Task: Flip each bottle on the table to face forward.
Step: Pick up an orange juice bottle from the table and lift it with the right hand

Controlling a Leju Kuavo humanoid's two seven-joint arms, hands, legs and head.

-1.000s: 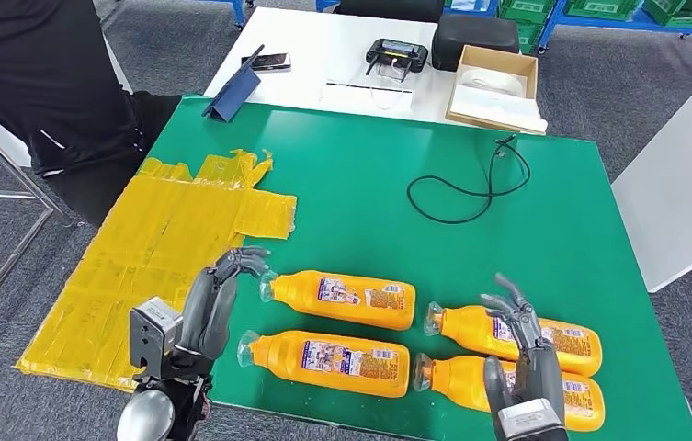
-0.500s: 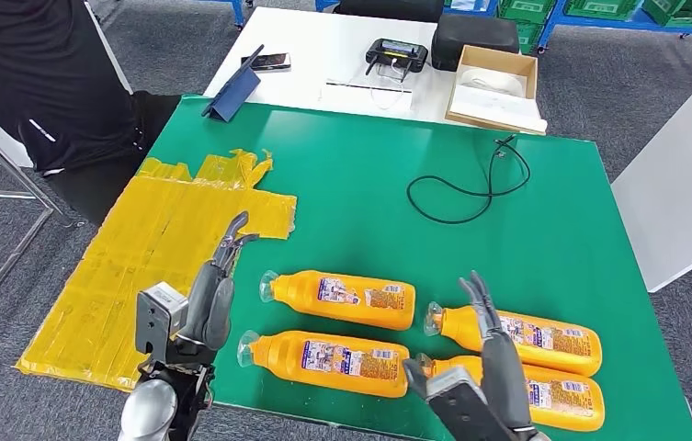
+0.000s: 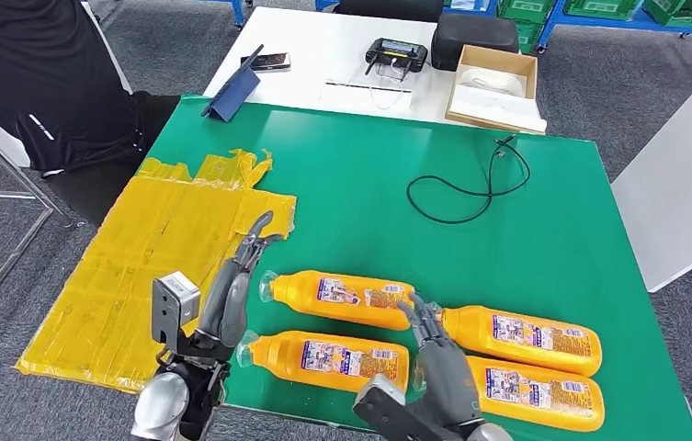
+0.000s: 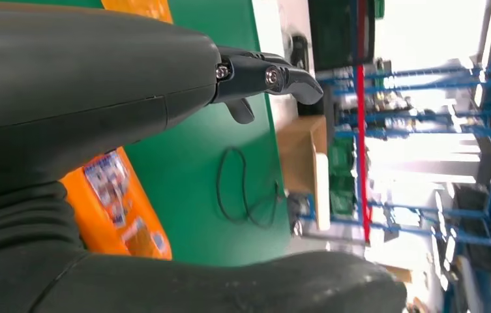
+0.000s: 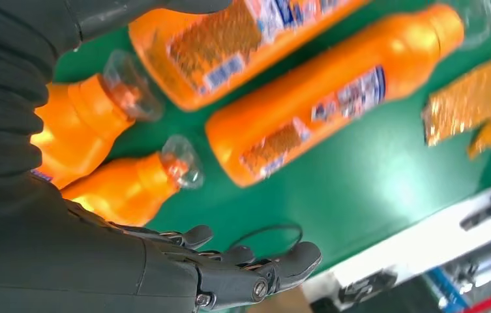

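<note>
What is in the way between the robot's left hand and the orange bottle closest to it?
Nothing visible is. The left hand, fingers apart and holding nothing, hovers well above the table, not close to the clear cap of the far left bottle. Only bare green table shows between the fingers and that cap.

Four orange bottles [image 3: 342, 299] with multicoloured labels lie on a green table [image 3: 470, 248] beside yellow tape [image 3: 149, 257].
</note>
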